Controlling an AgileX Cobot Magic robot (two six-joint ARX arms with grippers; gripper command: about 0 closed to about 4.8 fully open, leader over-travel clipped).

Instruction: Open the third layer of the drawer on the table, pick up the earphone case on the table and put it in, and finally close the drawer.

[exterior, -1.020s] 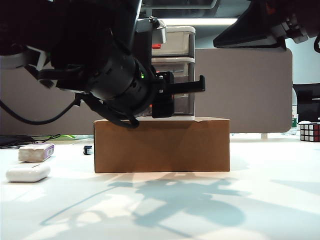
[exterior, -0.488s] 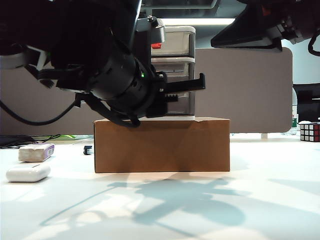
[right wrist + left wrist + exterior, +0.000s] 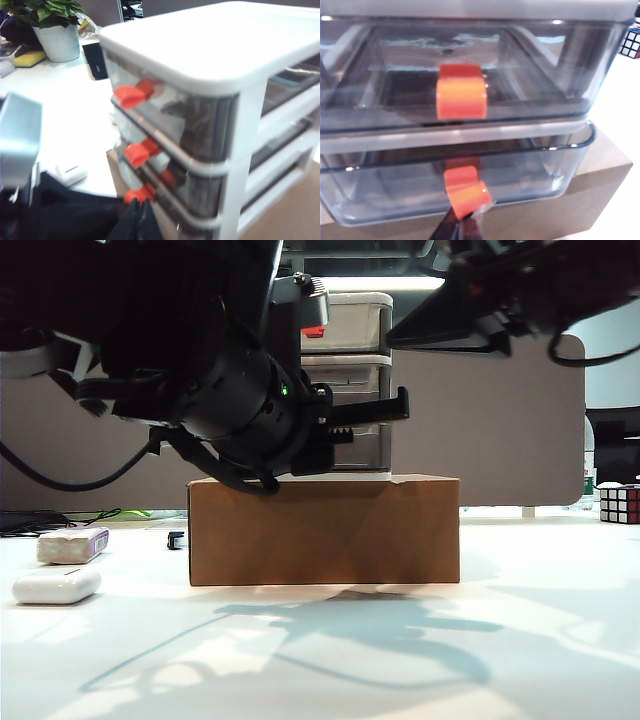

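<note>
A white-framed drawer (image 3: 352, 380) with three smoky grey tiers is seen standing on top of a brown cardboard box (image 3: 324, 530), which rests on the white table (image 3: 540, 640). The landmark used here is the box.

The left gripper (image 3: 462, 226) is held just above the box's top, at the front of the third layer (image 3: 455, 190), the lowest tier. Its dark fingers (image 3: 136, 220) are clenched on that tier's red-orange handle (image 3: 466, 196), which is pinched at its lower edge. In the left wrist view the third layer's front is seen standing slightly forward of the tier above it. In the exterior view the left arm's bulk (image 3: 200, 380) is seen in front of the drawer, above the box's left half.

The right gripper is carried high above the box's right end, level with the drawer's top; the dark arm (image 3: 500, 300) and its pointed fingers are visible in the exterior view, and the fingers are also shown at the bottom of the right wrist view, clenched on nothing.

The earphone case (image 3: 56, 585) is lying flat on the table, well to the left of the box and nearer the camera. An off-white block with a purple end (image 3: 72, 544) is placed just behind it. A puzzle cube (image 3: 619, 503) is seen far to the right of the box.
</note>
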